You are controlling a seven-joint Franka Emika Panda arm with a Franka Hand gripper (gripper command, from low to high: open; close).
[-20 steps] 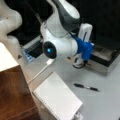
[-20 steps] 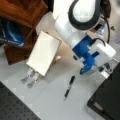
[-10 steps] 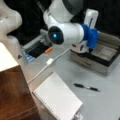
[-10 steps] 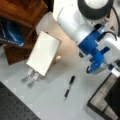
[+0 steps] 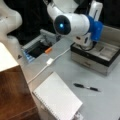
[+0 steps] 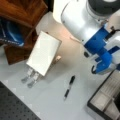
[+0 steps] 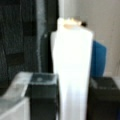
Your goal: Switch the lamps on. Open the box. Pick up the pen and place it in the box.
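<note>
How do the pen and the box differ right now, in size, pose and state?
The pen is slim and small; the box is a large rectangular case. The pen lies flat on the bare table, apart from the box. The box stands open, its grey divided tray showing, with the arm's blue end over it; the pen is not in it. The gripper's fingers do not show. Both are partly black.

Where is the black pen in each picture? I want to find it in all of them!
Front view: the pen lies on the grey table at lower right, below the open box.
Front view: the pen lies at bottom centre, left of the box.
Wrist view: the pen is not in it.
Shared landmark: the open box with its grey tray shows in both front views, and the pen lies outside it.
</note>
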